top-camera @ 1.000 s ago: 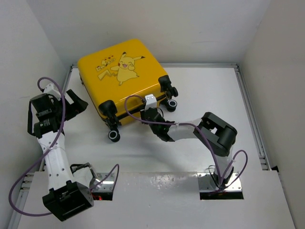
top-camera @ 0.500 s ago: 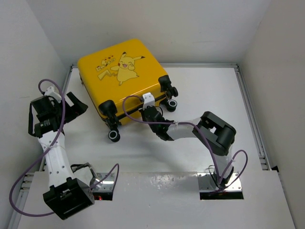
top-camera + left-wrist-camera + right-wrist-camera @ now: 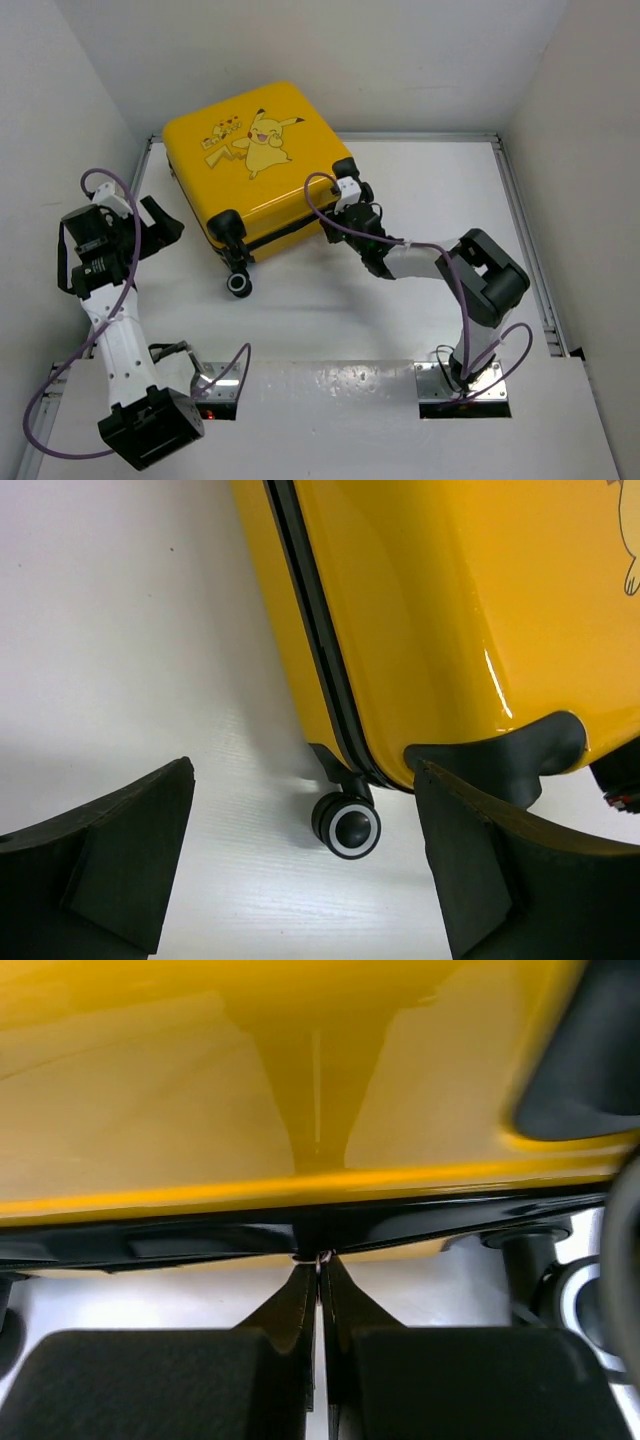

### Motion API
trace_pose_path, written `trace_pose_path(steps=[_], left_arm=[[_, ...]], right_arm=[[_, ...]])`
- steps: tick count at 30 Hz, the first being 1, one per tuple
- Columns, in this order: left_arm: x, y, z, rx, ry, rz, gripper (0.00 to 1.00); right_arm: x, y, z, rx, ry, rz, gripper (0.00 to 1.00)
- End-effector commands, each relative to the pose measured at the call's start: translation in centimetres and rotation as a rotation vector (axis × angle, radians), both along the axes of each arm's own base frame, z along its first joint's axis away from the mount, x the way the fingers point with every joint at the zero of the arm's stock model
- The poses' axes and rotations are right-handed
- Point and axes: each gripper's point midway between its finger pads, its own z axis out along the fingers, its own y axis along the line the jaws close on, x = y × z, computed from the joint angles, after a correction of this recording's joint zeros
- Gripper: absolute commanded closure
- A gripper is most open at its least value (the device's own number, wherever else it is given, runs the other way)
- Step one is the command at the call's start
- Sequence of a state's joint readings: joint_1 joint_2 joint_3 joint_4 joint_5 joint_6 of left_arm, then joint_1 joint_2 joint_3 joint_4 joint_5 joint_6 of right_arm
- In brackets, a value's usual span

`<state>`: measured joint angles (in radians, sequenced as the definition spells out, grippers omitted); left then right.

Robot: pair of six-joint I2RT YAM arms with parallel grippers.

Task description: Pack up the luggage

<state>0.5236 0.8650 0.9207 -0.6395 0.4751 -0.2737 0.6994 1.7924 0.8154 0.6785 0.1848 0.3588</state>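
Observation:
The yellow Pikachu luggage lies flat and closed at the back left of the table. My right gripper is at its front right corner by a black wheel. In the right wrist view the right gripper is shut on a small metal zipper pull at the black zipper trim under the yellow shell. My left gripper is open beside the luggage's left side. In the left wrist view the left gripper is empty, with the luggage and a wheel ahead.
White walls stand close at the back and on both sides. A metal rail runs along the table's right edge. The luggage's front left wheel sticks out toward the table's middle.
My right gripper has slid right along the luggage's front zipper seam, from its middle to the right corner wheel. The left arm has shifted only slightly.

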Motion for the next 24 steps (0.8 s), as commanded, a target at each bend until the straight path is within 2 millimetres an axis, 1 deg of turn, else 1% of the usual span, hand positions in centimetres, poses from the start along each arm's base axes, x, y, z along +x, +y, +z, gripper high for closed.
trace_pose_path(steps=[1, 2, 4, 6, 7, 8, 10, 11, 12, 13, 14, 15, 17, 18, 20, 21, 22, 23, 24], left_arm=[[-0.4, -0.3, 1.0, 0.031, -0.023, -0.026, 0.08], [-0.4, -0.3, 0.6, 0.027, -0.015, -0.026, 0.08], [-0.5, -0.6, 0.9, 0.025, -0.027, -0.037, 0.11], [-0.7, -1.6, 1.1, 0.017, -0.036, -0.083, 0.15], [-0.9, -2.4, 1.2, 0.001, -0.030, -0.112, 0.16], [-1.2, -3.6, 1.4, -0.013, -0.036, -0.158, 0.16], [-1.8, -5.1, 1.3, -0.034, -0.028, -0.210, 0.16], [-2.1, -5.8, 1.9, -0.048, -0.045, -0.215, 0.16], [-2.6, -7.4, 2.0, -0.078, -0.040, -0.268, 0.16], [-3.1, -8.5, 1.7, -0.111, -0.016, -0.297, 0.16], [-3.8, -10.2, 1.9, -0.160, -0.005, -0.342, 0.16], [-4.2, -11.0, 1.2, -0.194, 0.029, -0.356, 0.16], [-4.9, -12.6, 0.6, -0.275, 0.078, -0.375, 0.16], [-5.1, -13.2, -0.1, -0.279, 0.105, -0.382, 0.16], [-5.0, -13.5, -0.4, -0.296, 0.130, -0.385, 0.16], [-4.9, -13.5, -0.9, -0.311, 0.153, -0.378, 0.16], [-5.0, -13.9, -1.7, -0.334, 0.188, -0.397, 0.16], [-4.9, -14.0, -1.8, -0.349, 0.201, -0.387, 0.15], [-4.9, -14.1, -2.4, -0.358, 0.225, -0.383, 0.15]], right_arm=[[0.7, 0.2, 3.0, 0.127, -0.023, 0.064, 1.00], [0.8, 0.3, 3.1, 0.140, -0.021, 0.077, 1.00], [1.2, 0.3, 3.1, 0.152, -0.020, 0.079, 1.00], [1.5, 0.3, 3.4, 0.160, -0.031, 0.077, 1.00], [1.4, 0.7, 3.5, 0.167, -0.033, 0.098, 1.00], [1.3, 0.7, 3.5, 0.171, -0.028, 0.096, 1.00], [1.4, 0.6, 3.4, 0.171, -0.025, 0.090, 1.00], [1.3, 0.6, 3.4, 0.172, -0.022, 0.091, 1.00], [1.3, 0.6, 3.2, 0.166, -0.019, 0.086, 1.00], [1.3, 0.6, 3.2, 0.163, -0.019, 0.084, 1.00], [1.3, 0.9, 3.2, 0.164, -0.018, 0.089, 1.00], [1.3, 0.9, 3.0, 0.160, -0.014, 0.088, 1.00], [1.3, 1.3, 3.0, 0.161, -0.012, 0.095, 1.00], [1.4, 1.3, 3.1, 0.158, -0.015, 0.096, 1.00], [1.4, 1.7, 3.1, 0.156, -0.017, 0.103, 1.00], [1.4, 1.7, 3.1, 0.154, -0.017, 0.104, 1.00], [1.4, 1.8, 3.2, 0.151, -0.019, 0.106, 1.00], [1.4, 1.8, 3.1, 0.149, -0.017, 0.106, 1.00], [1.4, 1.8, 3.1, 0.147, -0.014, 0.106, 1.00]])
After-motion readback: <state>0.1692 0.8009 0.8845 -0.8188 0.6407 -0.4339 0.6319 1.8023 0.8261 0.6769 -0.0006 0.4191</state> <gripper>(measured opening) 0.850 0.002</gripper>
